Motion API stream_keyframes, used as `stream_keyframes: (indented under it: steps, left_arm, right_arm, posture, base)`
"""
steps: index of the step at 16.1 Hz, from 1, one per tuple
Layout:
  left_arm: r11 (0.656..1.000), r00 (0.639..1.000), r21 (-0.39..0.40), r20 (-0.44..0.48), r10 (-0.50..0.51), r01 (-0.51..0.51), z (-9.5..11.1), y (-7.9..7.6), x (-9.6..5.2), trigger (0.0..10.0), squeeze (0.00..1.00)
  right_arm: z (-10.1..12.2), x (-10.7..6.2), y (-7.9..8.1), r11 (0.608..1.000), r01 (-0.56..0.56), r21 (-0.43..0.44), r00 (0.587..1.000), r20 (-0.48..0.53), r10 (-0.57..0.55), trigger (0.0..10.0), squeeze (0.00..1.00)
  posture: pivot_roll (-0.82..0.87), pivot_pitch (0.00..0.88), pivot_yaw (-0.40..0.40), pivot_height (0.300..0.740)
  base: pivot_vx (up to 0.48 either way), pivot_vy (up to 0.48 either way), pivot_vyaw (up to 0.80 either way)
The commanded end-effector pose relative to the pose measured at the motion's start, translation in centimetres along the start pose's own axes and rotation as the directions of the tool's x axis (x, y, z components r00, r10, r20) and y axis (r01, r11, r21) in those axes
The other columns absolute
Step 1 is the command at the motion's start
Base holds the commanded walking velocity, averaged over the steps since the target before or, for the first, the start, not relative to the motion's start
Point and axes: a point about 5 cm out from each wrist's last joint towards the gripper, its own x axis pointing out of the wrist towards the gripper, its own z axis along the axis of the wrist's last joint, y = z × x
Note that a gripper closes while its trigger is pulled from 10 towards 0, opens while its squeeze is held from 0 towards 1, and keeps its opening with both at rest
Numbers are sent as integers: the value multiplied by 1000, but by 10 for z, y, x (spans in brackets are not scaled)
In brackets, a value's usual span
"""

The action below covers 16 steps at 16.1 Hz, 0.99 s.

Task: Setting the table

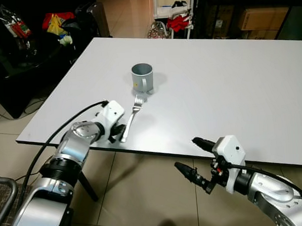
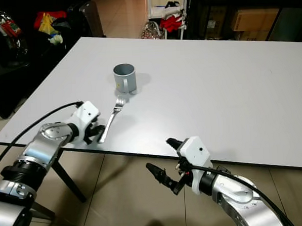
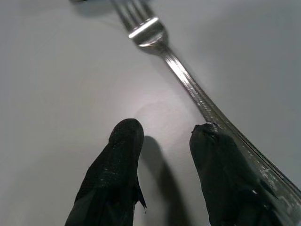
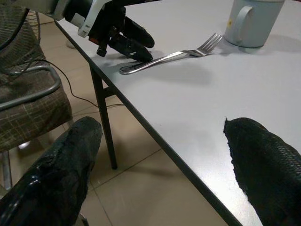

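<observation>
No words or numbers can be read. The grey mug (image 1: 142, 76) has a small yellow sticker, but it is too tiny to read.

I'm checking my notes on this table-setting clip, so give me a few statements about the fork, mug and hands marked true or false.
1. The fork lies flat on the table. True.
2. The fork's tines point toward the mug. True.
3. The mug lies tipped on its side. False: it stands upright.
4. The right hand holds the mug. False: it is open and empty, at the table's near edge, far from the mug.
5. The left hand is at the fork's handle end. True: its fingers are open, one against the handle.
</observation>
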Motion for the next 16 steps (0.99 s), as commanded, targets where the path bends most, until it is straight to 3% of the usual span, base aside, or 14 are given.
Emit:
stream_keyframes:
  steps: [1,5,8,10,11,12,13,14,16]
  left_arm:
    - [999,999,-4,-23,-38,38,-4,-7,1,10000,0]
    - [999,999,16,-31,-43,44,-2,-8,-2,10000,0]
    - [999,999,14,-16,43,-43,1,9,-7,10000,0]
    - [994,992,-29,61,108,-106,12,23,-14,10000,0]
    - [994,992,-35,70,106,-104,14,24,-15,10000,0]
    - [994,990,-81,122,77,-67,21,22,-16,10000,0]
    - [996,987,-75,150,55,-44,25,19,-17,10000,0]
    - [999,984,-43,177,-20,29,29,6,-16,10000,0]
    - [993,985,13,129,-118,117,21,-13,-14,10000,0]
  right_arm:
    - [2,-4,0,1000,-11,-10,1000,11,11,10000,0]
    - [2,-5,-1,1000,-18,-12,1000,7,18,10000,0]
    - [3,-6,-3,1000,-7,-14,1000,13,7,10000,0]
    - [4,-6,-3,1000,-2,-9,1000,21,3,10000,0]
    - [4,-6,-3,1000,-2,-9,1000,22,2,10000,0]
    - [5,-7,-3,1000,4,-4,1000,30,-3,10000,0]
    - [5,-7,-3,1000,6,-4,1000,31,-6,10000,0]
    - [5,-9,-4,1000,11,-3,999,30,-11,10000,0]
    - [5,-11,-4,1000,15,-4,999,28,-15,10000,0]
  posture:
    - [-113,0,48,740]
    - [-116,0,50,740]
    - [-115,0,47,740]
    - [-113,0,45,740]
    - [-113,0,45,740]
    - [-113,0,44,740]
    - [-113,0,43,740]
    - [-113,0,44,740]
    - [-117,0,46,740]
  base:
    - [0,0,0]
    - [0,0,0]
    - [0,0,0]
    - [0,0,0]
    - [0,0,0]
    - [0,0,0]
    - [0,0,0]
    - [0,0,0]
    - [0,0,0]
